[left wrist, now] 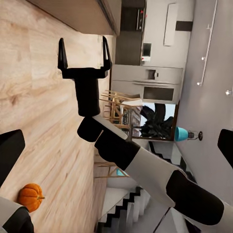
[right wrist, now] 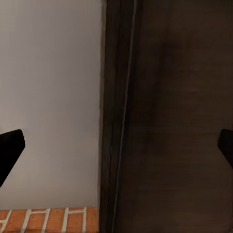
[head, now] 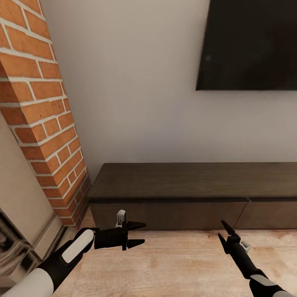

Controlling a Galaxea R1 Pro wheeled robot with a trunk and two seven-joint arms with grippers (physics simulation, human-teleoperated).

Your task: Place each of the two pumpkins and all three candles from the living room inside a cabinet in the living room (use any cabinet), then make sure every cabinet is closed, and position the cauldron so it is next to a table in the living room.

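The cabinet (head: 177,181) is a long, low, dark brown unit against the wall, and both drawer fronts (head: 165,214) sit flush and shut. Its dark front also fills half of the right wrist view. My left gripper (head: 144,233) hovers open over the floor in front of the cabinet's left end, its fingers pointing right. My right gripper (head: 222,232) is open too, low before the seam between the drawers; the left wrist view shows it (left wrist: 82,51) with fingers spread. One orange pumpkin (left wrist: 30,196) lies on the wood floor behind me.
A brick column (head: 41,123) stands left of the cabinet, with a glossy dark panel (head: 12,247) low beside it. A black TV (head: 247,45) hangs above the cabinet. The left wrist view looks back at wooden chairs (left wrist: 116,109), a fridge (left wrist: 155,85) and stairs (left wrist: 121,208).
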